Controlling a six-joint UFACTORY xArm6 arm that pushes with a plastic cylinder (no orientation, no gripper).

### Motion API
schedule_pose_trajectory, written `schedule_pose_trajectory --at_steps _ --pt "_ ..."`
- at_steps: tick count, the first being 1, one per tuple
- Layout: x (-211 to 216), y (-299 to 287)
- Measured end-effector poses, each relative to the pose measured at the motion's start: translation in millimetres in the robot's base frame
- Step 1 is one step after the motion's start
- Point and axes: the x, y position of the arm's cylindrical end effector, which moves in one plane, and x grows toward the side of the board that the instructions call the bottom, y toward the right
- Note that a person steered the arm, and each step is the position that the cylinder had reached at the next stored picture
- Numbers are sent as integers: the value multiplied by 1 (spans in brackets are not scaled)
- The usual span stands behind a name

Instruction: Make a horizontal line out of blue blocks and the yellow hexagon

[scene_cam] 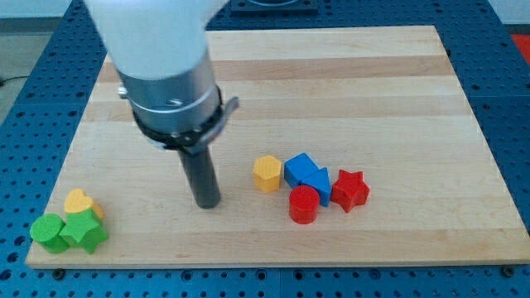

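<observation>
Looking down on a wooden board [348,66], I see my tip [207,204], a bare rod holding nothing, standing alone left of the cluster. The yellow hexagon [267,174] is just left of the blue cube [299,168], and a second blue block [318,185] sits just lower right. These three run roughly left to right but sag, so I judge the line mostly formed, needing straightening. A red cylinder [304,204] and red star [351,189] crowd that second blue block.

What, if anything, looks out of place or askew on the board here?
Nothing damaged. The yellow hexagon block and two blue blocks run slightly downhill rightward, with the red cylinder and red star crowding them. My tip stands left, apart.
</observation>
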Motion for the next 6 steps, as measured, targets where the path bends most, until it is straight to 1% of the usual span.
schedule_pose_trajectory --at_steps 1,2,3,4,5,6 --pt "25 46" --pt "26 91" --pt "-7 115" --pt "-16 129" --pt "-26 118" --pt "-27 76"
